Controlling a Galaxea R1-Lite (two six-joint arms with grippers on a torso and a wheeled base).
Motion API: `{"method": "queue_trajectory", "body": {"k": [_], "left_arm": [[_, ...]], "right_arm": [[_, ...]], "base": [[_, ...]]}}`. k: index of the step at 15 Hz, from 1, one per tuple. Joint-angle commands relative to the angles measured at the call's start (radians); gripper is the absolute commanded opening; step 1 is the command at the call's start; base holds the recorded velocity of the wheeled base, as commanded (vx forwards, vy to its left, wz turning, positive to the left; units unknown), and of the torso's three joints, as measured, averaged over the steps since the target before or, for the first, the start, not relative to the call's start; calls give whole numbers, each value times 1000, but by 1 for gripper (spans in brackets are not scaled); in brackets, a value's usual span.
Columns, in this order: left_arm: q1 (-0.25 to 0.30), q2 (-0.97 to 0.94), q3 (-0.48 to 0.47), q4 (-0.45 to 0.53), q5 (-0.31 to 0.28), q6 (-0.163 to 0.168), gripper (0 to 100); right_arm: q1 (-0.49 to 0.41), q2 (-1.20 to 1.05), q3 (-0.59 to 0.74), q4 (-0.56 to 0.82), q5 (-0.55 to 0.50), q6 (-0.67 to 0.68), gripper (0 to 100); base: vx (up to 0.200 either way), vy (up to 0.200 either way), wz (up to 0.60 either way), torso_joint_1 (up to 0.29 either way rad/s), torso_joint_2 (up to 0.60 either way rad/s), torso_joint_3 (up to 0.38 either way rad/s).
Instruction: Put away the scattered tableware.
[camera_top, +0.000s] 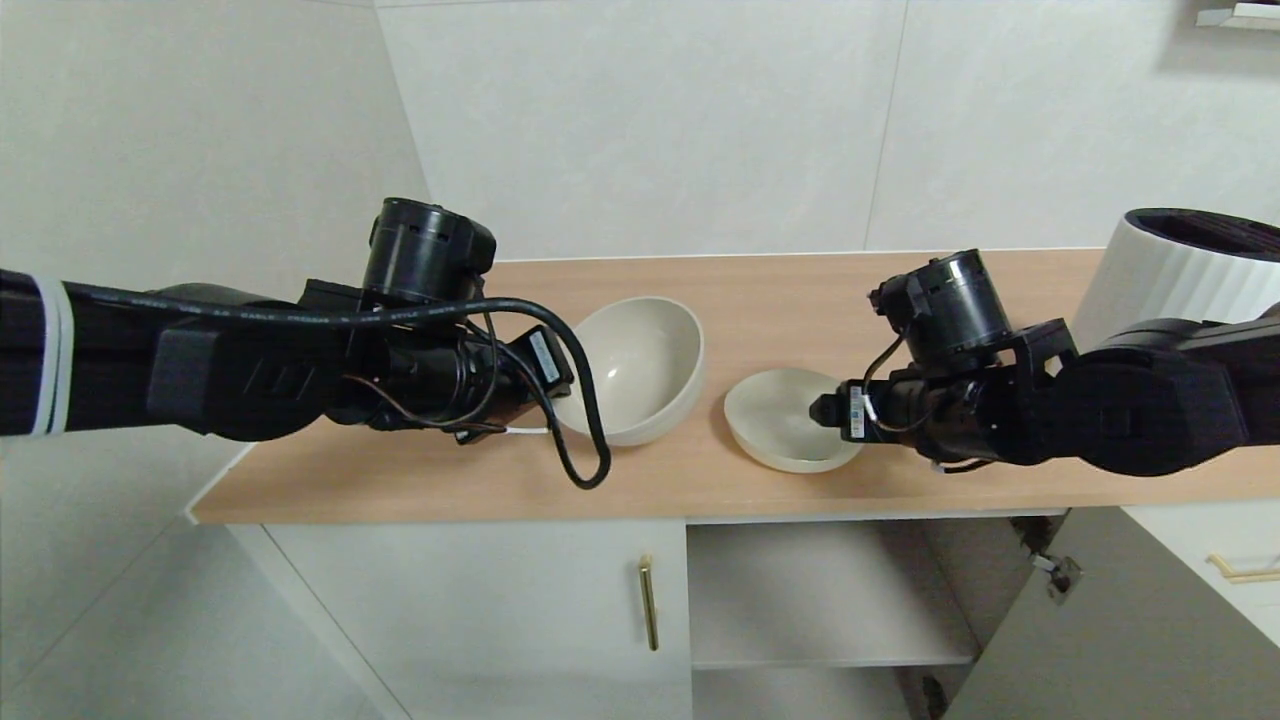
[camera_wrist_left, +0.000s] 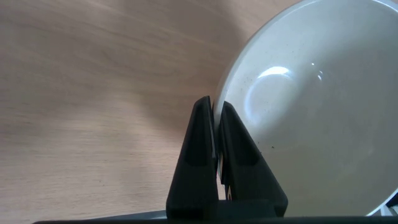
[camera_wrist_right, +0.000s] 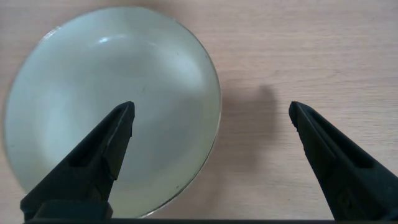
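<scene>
1. This is a home-style kitchen: pale glazed wall tiles (camera_top: 640, 120) rise behind a wood-grain desk (camera_top: 780, 290) set into a corner.
2. Under the desk run white cabinets, one closed door (camera_top: 480, 610) carrying a slim brass handle (camera_top: 648, 603).
3. Beside it an open door (camera_top: 1100, 630) shows a white shelf (camera_top: 820, 662) inside.
4. Cream tableware is at the desk: a large bowl (camera_top: 640, 365), tilted, and a small bowl (camera_top: 785, 415).
5. A white ribbed container (camera_top: 1180, 270) stands at the desk's right end.

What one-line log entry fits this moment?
left gripper: shut on big bowl rim | right gripper: open, straddling small bowl rim
</scene>
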Motion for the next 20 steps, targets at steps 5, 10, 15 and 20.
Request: {"method": "queue_trajectory", "body": {"k": [5,10,15,20], "left_arm": [[0,0,2,0,0,-1,0],[0,-2,2,0,0,-1,0],[0,-7,2,3,2,-1,0],[0,-138,86,1,-1,31,0]], "right_arm": [[2,8,0,0,0,0,0],[6,3,1,0,0,2,0],[11,-6,4,2,0,3,0],[11,-134,67,10,20,5,0]], "base": [[0,0,0,0,0,0],[0,0,0,0,0,0],[0,0,0,0,0,0],[0,0,0,0,0,0]]}}
